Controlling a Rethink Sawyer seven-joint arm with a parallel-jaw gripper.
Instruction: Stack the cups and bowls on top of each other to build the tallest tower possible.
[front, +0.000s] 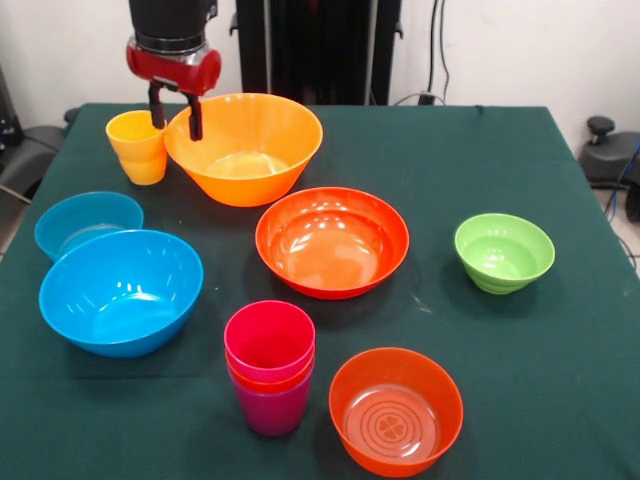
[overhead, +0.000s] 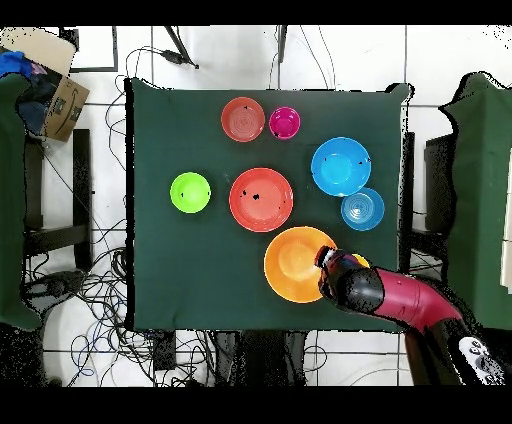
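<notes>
Tower so far: a short nested stack of cups (front: 270, 368) near the front edge of the table — purple cup at the base, an orange rim above it, a crimson cup on top. It stood just beside the small translucent orange bowl (front: 396, 410). The yellow cup (front: 137, 146) was not on it; it sat well apart at the far corner, just beside the large orange-yellow bowl (front: 244, 147).

Gripper (front: 177, 112) hung between the yellow cup and the orange-yellow bowl, fingers spread and holding nothing. One finger looked to be over or just inside the bowl's rim, the other at the cup's side; contact could not be told. In the overhead view the arm (overhead: 395, 297) covered most of the cup.

Other bowls: the wide red-orange bowl (front: 332, 241) mid-table, the large blue bowl (front: 121, 291) touching or overlapping the small blue bowl (front: 88, 222) behind it, the small green bowl (front: 504, 252) alone on the green tablecloth (front: 560, 380).

Risks, as judged: cup and bowl sat so close that a descending finger could catch the bowl's rim and shove or tip it, or knock the cup over. Glossy plastic might slip in a shallow grip. The carry back crosses several bowls; a low pass could strike them or topple the stack.
</notes>
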